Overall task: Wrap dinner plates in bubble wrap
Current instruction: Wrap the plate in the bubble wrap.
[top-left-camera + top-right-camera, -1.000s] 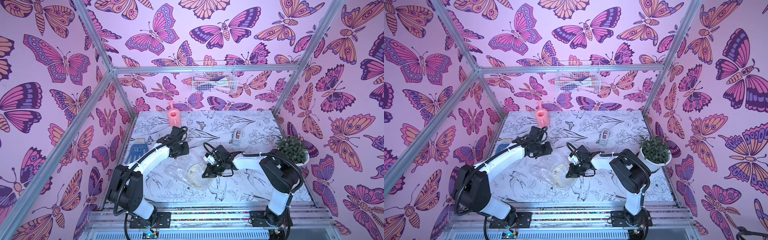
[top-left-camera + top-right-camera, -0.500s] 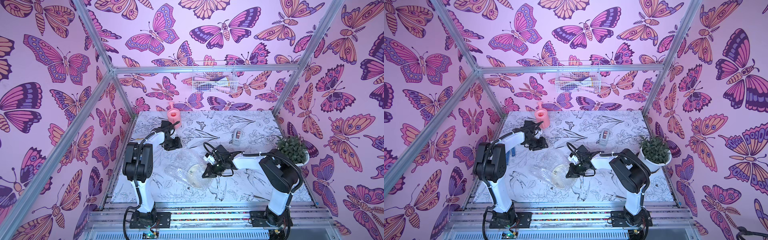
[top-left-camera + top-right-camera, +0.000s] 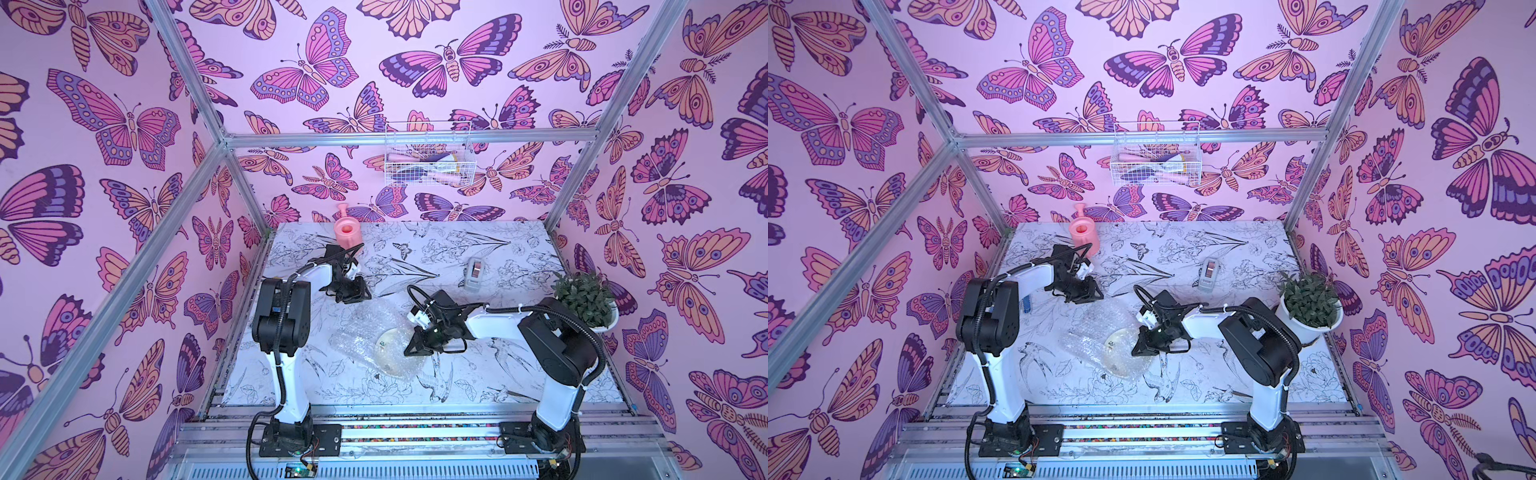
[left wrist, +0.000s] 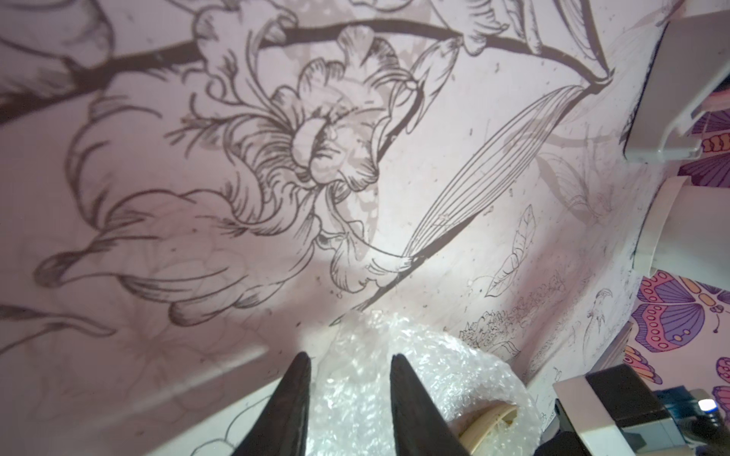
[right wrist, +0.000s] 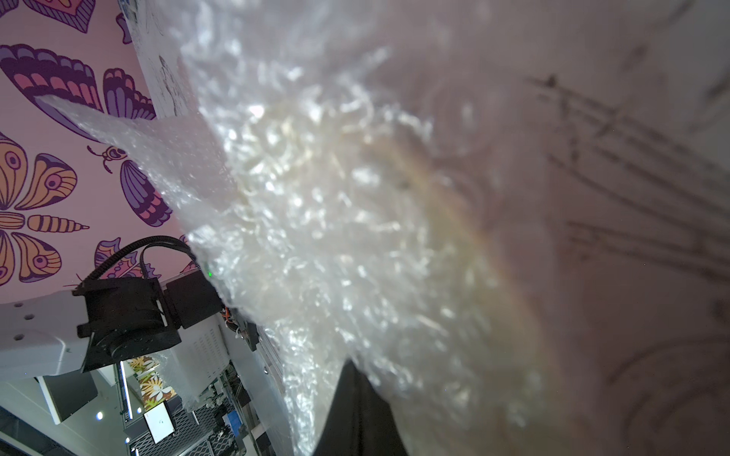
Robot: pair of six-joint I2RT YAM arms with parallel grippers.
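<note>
The dinner plate [image 3: 394, 354] was found flat on the desk [image 3: 490, 374], covered in part by the crumpled bubble wrap [image 3: 363, 326], which was spread from it toward the left tool [image 4: 349, 358]. The right tool [image 3: 412, 350] was seen low at the plate's edge with its jaws together; whether the sheet was pinched there could not be told. The left tool was held near the far border of the wrap, its jaws apart, and the wrap was seen through the gap.

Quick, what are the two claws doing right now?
Left gripper: open, jaws apart by the bubble wrap, gripping nothing.
Right gripper: closed, apparently pinching the bubble wrap beside the plate.
</note>
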